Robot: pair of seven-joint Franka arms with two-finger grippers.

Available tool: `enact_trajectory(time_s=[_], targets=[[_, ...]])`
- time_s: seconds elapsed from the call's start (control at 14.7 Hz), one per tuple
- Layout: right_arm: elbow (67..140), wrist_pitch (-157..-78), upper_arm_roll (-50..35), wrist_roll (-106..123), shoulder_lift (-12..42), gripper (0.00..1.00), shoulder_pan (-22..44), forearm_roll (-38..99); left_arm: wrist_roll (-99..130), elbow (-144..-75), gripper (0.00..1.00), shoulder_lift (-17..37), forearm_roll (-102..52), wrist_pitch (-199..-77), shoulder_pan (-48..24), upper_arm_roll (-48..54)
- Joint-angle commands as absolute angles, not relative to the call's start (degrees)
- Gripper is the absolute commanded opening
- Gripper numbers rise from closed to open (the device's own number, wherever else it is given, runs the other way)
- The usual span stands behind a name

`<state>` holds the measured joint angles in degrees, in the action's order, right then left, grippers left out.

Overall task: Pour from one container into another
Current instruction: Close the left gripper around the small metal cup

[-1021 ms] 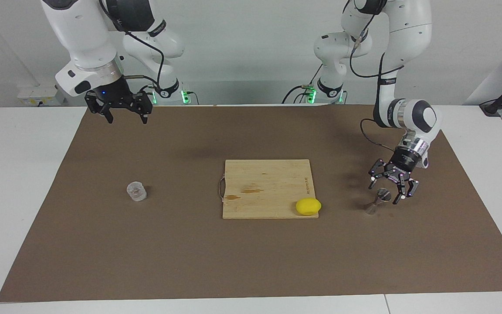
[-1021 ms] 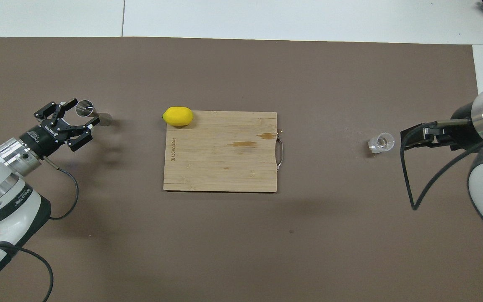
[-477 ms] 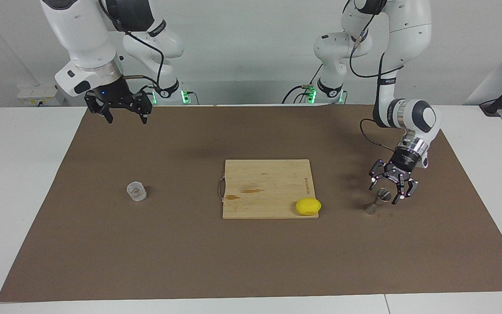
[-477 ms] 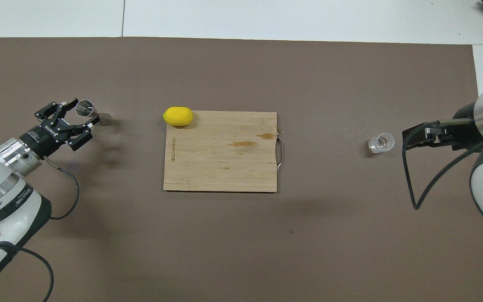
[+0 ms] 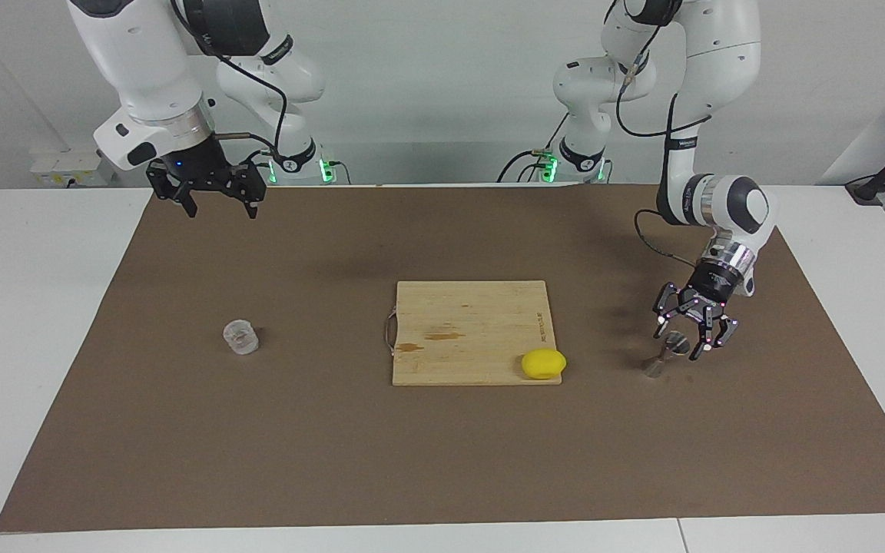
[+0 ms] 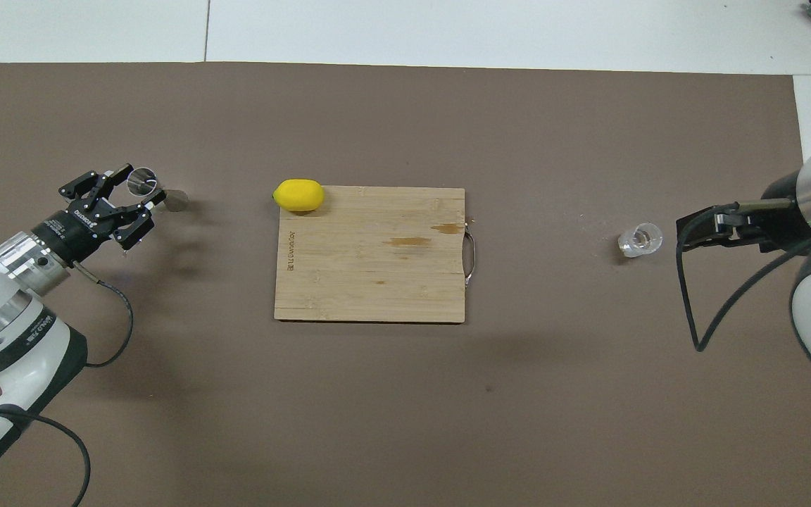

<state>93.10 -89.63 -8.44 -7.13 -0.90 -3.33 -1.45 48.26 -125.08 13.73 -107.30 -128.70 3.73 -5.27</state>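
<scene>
The steel jigger [image 5: 657, 364] [image 6: 142, 181] stands on the brown mat toward the left arm's end of the table. My left gripper [image 5: 683, 341] [image 6: 142, 189] is down at it, fingers on either side of its upper cone, narrowed but still apart. The small clear glass cup [image 5: 240, 336] [image 6: 640, 239] stands on the mat toward the right arm's end. Raised above the mat's edge by its own base, my right gripper [image 5: 220, 206] [image 6: 686, 236] hangs open, holds nothing and waits apart from the cup.
A wooden cutting board [image 5: 465, 322] [image 6: 370, 267] lies in the middle of the mat. A yellow lemon [image 5: 543, 363] [image 6: 298, 195] sits on the board's corner toward the jigger. The brown mat [image 5: 442, 461] covers most of the white table.
The left gripper's fingers have drawn closer together around the jigger's upper cone. The right gripper has stayed in place. The cup, jigger, board and lemon have not moved.
</scene>
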Motion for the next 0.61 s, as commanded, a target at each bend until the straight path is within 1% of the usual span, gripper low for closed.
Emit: enact_trajectory(time_s=[0.0,0.07,0.14,0.34,0.54], targets=[[94.0,-89.3,-8.8,-6.2,-1.8,1.00,-4.2,-0.4,48.7,-125.8,0.38,13.4,-108.7,-129.7,2.8,-5.8],[94.0,-89.3,-8.8,-6.2,-1.8,1.00,-4.2,-0.4,48.4,-125.8,0.21,13.4,-108.7,-129.6,2.7,-5.8],[94.0,-89.3,-8.8,-6.2,-1.8,1.00,-4.2,-0.4,48.3,-125.7,0.00,13.4,-108.6,-129.6,2.7,-5.8],[94.0,-89.3,-8.8,-6.2,-1.8,1.00,-4.2,-0.4,48.0,-124.0,0.00,13.4,-107.6,-129.7,2.7,-5.7],[94.0,-89.3,-8.8,-6.2,-1.8,1.00,-4.2,-0.4,48.7,-121.7,0.00,12.2,-107.5,-130.9,1.6,-4.0]])
